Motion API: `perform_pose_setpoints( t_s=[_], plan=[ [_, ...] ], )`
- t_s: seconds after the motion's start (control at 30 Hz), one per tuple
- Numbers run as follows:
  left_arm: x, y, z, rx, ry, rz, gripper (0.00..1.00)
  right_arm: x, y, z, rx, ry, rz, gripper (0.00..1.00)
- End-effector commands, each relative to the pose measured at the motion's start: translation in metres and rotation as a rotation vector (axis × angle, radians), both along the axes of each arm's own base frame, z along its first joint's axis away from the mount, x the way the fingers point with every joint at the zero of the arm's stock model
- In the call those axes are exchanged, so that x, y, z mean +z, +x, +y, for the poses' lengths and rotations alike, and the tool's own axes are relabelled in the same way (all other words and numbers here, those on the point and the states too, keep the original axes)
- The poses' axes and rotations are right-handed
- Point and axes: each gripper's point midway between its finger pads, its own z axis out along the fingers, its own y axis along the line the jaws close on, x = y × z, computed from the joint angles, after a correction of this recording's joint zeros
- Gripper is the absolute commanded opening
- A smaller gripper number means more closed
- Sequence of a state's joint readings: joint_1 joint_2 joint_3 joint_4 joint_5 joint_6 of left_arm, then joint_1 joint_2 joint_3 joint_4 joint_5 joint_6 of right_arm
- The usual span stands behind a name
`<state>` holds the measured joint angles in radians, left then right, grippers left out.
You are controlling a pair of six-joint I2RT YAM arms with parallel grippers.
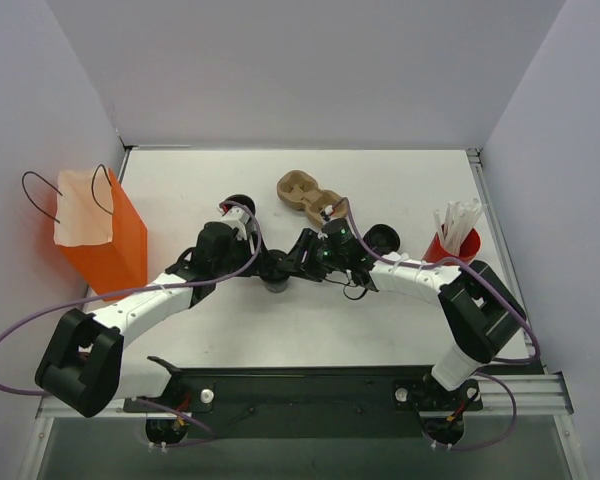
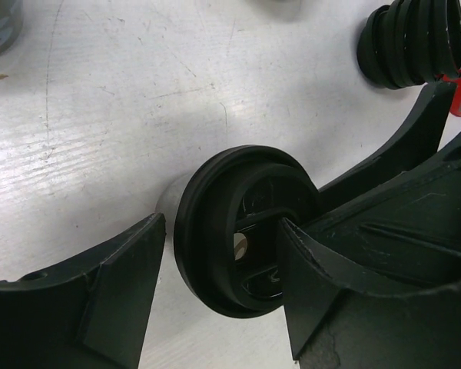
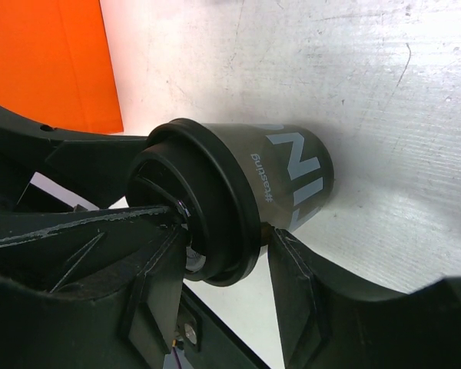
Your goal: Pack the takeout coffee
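- Takeout coffee [image 3: 292, 177], lid fitted, is seen standing on the bench [image 1: 400, 320], well apart from the orange bag [image 1: 105, 245].
- Its lid rim is clamped by the right gripper [image 3: 223, 246]; the left gripper [image 2: 223, 238] is held parted around the lid.
- Grasping seems in hand. Next, one firm hold and a level carry to the bag's mouth are called for.
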<state>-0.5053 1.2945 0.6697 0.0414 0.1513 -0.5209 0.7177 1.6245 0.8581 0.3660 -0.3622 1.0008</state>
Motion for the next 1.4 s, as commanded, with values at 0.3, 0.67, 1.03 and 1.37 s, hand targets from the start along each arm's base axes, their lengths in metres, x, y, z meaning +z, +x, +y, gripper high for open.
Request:
perform_pose_setpoints(
  t_s=[0.3,0.67,1.03,1.37],
  plan=[
    [-0.024,0.002,0.017,0.077,0.061,-0.001,0.60,0.006,-0.006,-0.009,-0.035,-0.010,-0.029,0.46],
    [-0.049,-0.014,0.017,0.051,0.054,0.046,0.54,0.032,-0.006,-0.006,0.023,0.058,-0.084,0.57],
    [-0.050,-0.036,0.010,0.008,-0.056,0.035,0.53,0.039,0.016,-0.047,0.059,0.077,-0.146,0.48],
    [-0.063,-0.046,0.007,-0.021,-0.073,0.049,0.53,0.047,0.017,-0.030,0.217,0.229,-0.184,0.40]
  ],
)
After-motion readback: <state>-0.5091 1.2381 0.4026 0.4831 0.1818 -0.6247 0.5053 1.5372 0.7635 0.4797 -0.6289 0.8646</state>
